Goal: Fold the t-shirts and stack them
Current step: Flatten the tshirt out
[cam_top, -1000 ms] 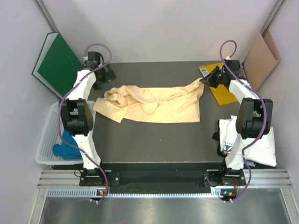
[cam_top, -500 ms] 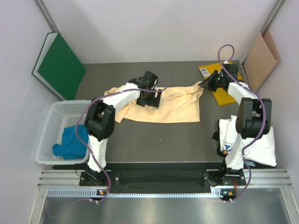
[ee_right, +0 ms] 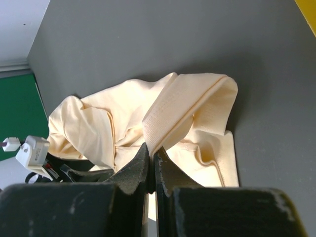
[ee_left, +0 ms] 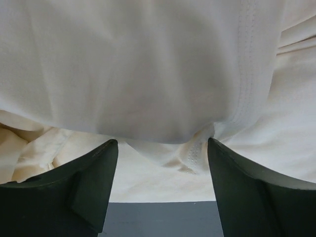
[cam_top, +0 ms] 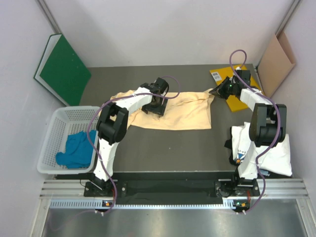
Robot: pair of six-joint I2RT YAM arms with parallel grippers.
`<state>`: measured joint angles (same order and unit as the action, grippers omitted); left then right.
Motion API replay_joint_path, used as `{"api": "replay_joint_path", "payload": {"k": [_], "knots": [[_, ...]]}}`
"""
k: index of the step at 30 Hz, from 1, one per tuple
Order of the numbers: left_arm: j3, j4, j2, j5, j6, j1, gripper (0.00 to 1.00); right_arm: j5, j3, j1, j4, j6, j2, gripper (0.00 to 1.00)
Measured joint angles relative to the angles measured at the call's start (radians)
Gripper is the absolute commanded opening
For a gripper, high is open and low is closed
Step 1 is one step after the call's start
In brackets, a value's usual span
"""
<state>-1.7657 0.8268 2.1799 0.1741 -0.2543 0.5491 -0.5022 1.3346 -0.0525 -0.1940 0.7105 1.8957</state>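
The pale peach-yellow t-shirt [cam_top: 187,113] lies crumpled across the far half of the dark table. My left gripper [cam_top: 155,103] is low over its middle-left and open, with a fold of the cloth [ee_left: 148,74] hanging between and beyond the fingers [ee_left: 89,187]. My right gripper [cam_top: 214,92] is shut on the shirt's hem [ee_right: 187,103] at its far right corner. The white t-shirt [cam_top: 264,148] with a small print lies on the table's near right corner by the right arm's base. The teal-blue t-shirt [cam_top: 74,150] lies in the white basket [cam_top: 52,136] on the left.
A bright-yellow folder [cam_top: 234,96] lies at the far right corner, just behind my right gripper. A green board [cam_top: 64,69] leans on the left wall and a cardboard sheet [cam_top: 276,59] on the right wall. The middle of the table's near half [cam_top: 168,148] is bare dark surface.
My left arm has swung from the table's far left corner onto the middle-left of the peach shirt. My right gripper kept its hold on the corner and shifted slightly.
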Motion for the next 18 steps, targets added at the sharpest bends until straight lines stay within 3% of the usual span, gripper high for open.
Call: {"api": "replay_joint_path", "payload": {"k": [3,6,18], "knots": [[0.0,0.003,-0.002,0.006,-0.001,0.011,0.84,0.0,-0.003,0.0,0.005,0.0,0.0,0.0],[0.008,0.004,-0.019,0.016,0.001,0.028,0.81,0.0,-0.014,0.003,0.012,0.001,0.0,0.0],[0.027,0.005,-0.06,0.057,0.026,0.1,0.5,0.0,-0.026,0.011,0.026,0.015,0.0,0.0]]}}
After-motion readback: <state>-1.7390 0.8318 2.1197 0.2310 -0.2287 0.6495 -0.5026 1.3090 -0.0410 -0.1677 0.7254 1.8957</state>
